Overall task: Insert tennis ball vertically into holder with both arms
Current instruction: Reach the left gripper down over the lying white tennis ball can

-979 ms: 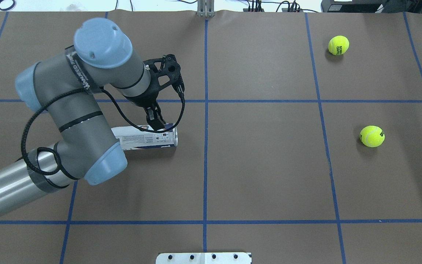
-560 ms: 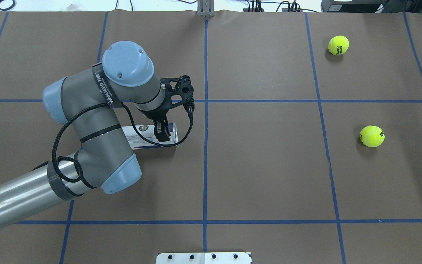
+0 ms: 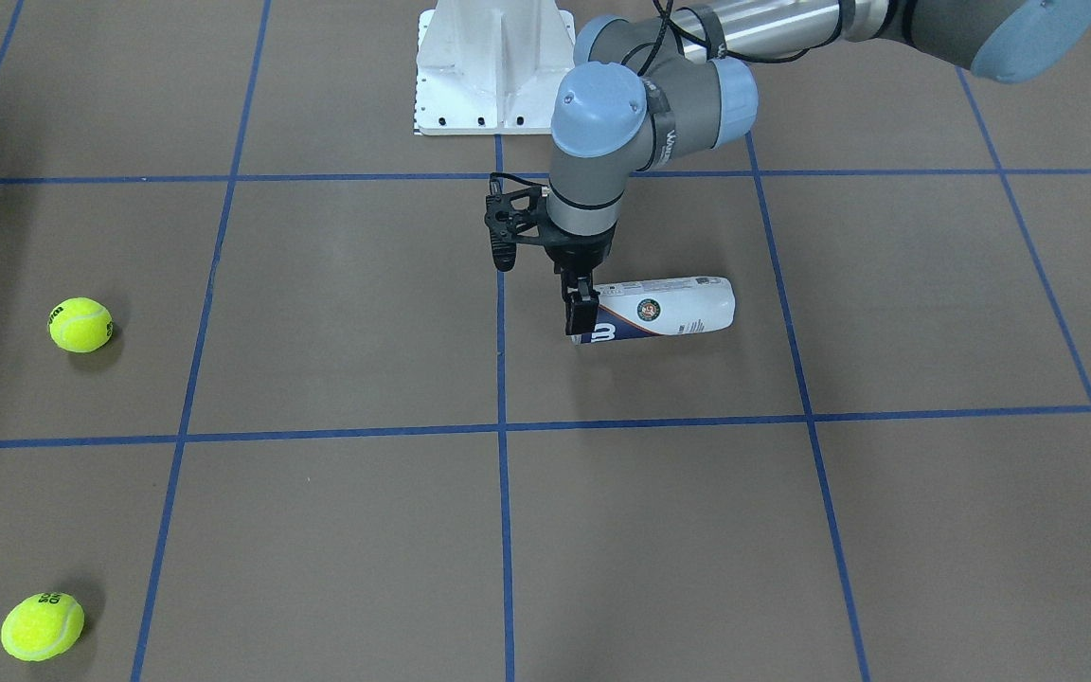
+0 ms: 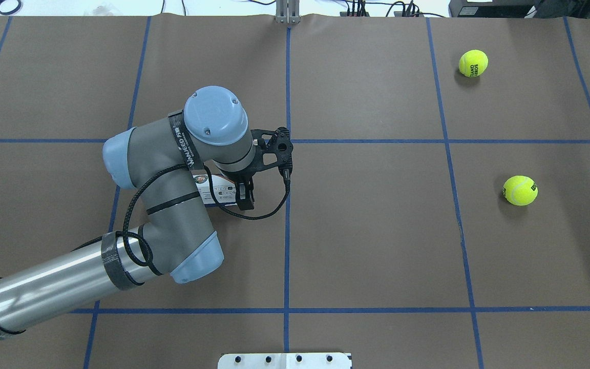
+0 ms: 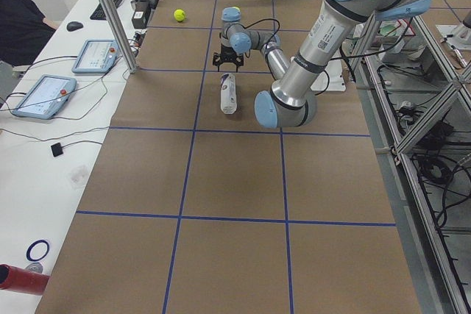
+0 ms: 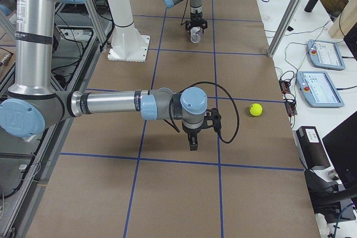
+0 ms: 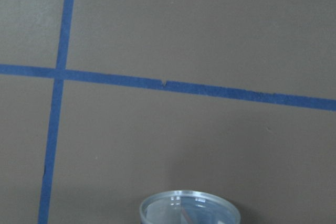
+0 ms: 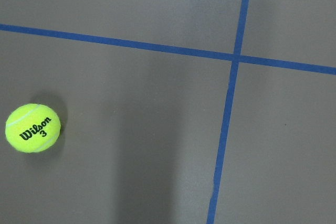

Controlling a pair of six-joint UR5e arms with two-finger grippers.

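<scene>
The holder [image 3: 664,307], a clear tube with a white and navy label, lies on its side on the brown table. It is partly hidden under the left arm in the overhead view [image 4: 212,188]. My left gripper [image 3: 583,311] is open at the tube's silver-rimmed end, its jaws still above it [image 4: 245,197]. The left wrist view shows the tube's mouth [image 7: 189,209]. Two tennis balls [image 4: 520,190] [image 4: 473,63] lie far right. My right gripper [image 6: 193,144] hovers over bare table; I cannot tell if it is open. Its wrist view shows a ball [image 8: 32,128].
The white pedestal base [image 3: 493,66] stands at the robot's edge of the table. Blue tape lines mark a grid on the brown cover. The left arm's elbow [image 4: 192,256] hangs over the table on the robot's side of the tube. Tablets and cables lie beyond the far edge [image 6: 323,71].
The left arm has swung right and towards the robot. Its gripper came down over the tube's rimmed end. The tube and the balls have not moved.
</scene>
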